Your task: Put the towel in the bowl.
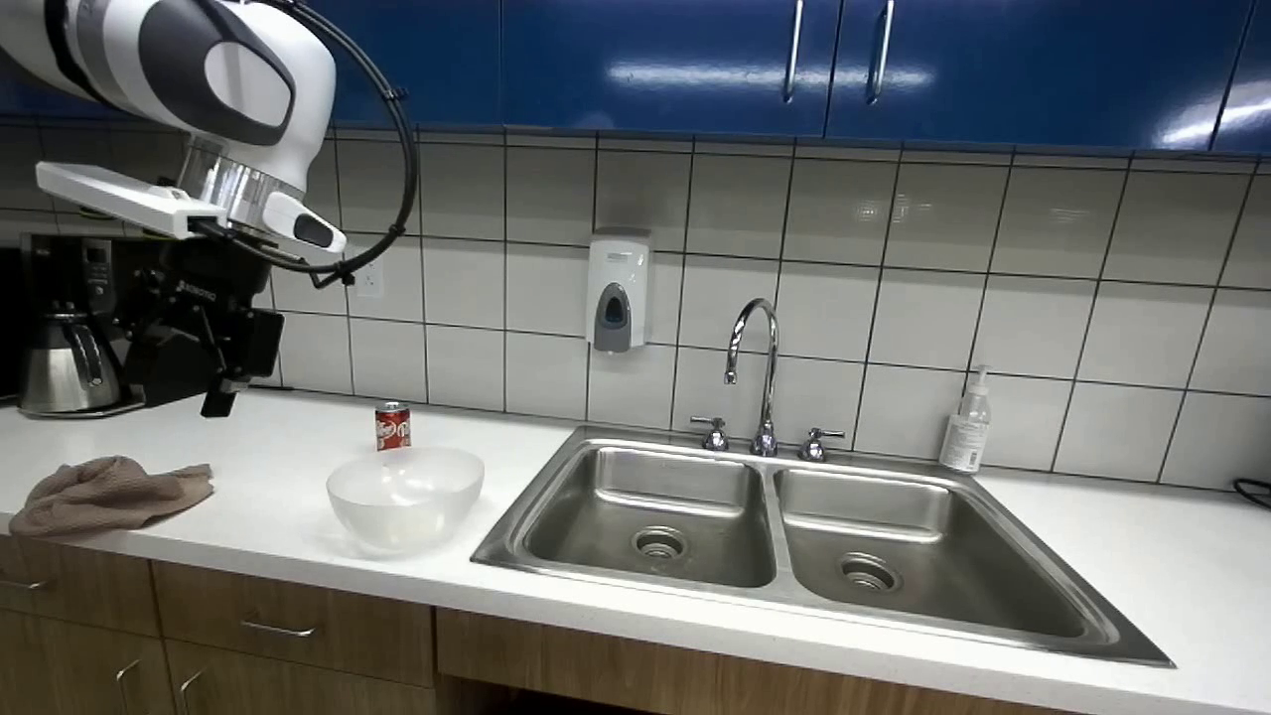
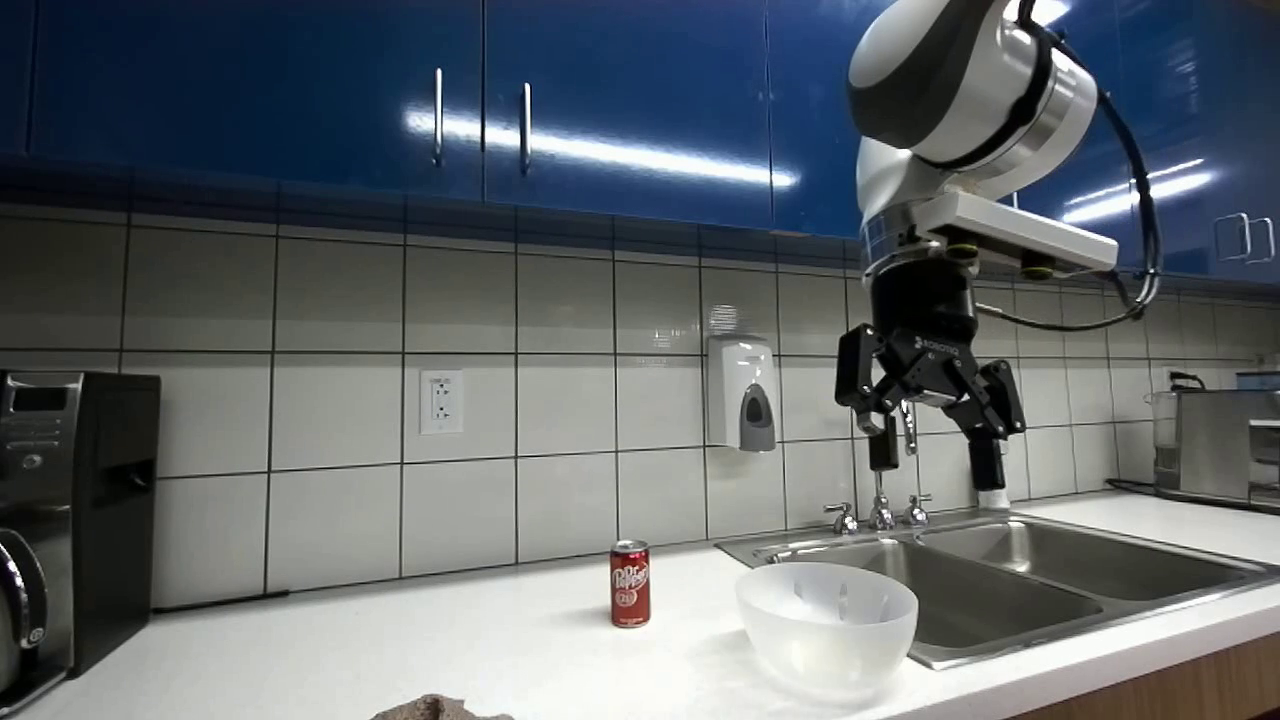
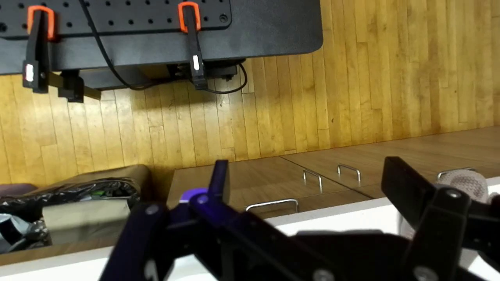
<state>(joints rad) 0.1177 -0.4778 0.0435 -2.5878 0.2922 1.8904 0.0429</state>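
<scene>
Jaws are spread wide on the gripper (image 2: 935, 455), fingers pointing pretty much straight down in an exterior view, and the whole thing hangs up in the air over the counter (image 1: 268, 437), well apart from the towel (image 1: 114, 487).

That towel's at the near edge on the left, brownish and bunched up. Long axis goes mostly left to right but on a slant: the left end is the nearer one, right at the counter's front edge, and the narrower right end points off to the right and a bit farther back, the same side the bowl (image 1: 397, 516) sits on. Wrist view only catches a piece of it, half blocked by a finger, so I can't tell much from there.

Bowl is cloudy white, upright, near the front edge too, with a clear gap between it and the towel. Double sink (image 1: 780, 541) is just to its right. A red Dr Pepper can (image 2: 630, 585) stands upright a little beyond the bowl. Farther back you've got the faucet (image 1: 771, 367) behind the sink, plus a soap dispenser (image 1: 618, 288) on the tiled wall.
</scene>
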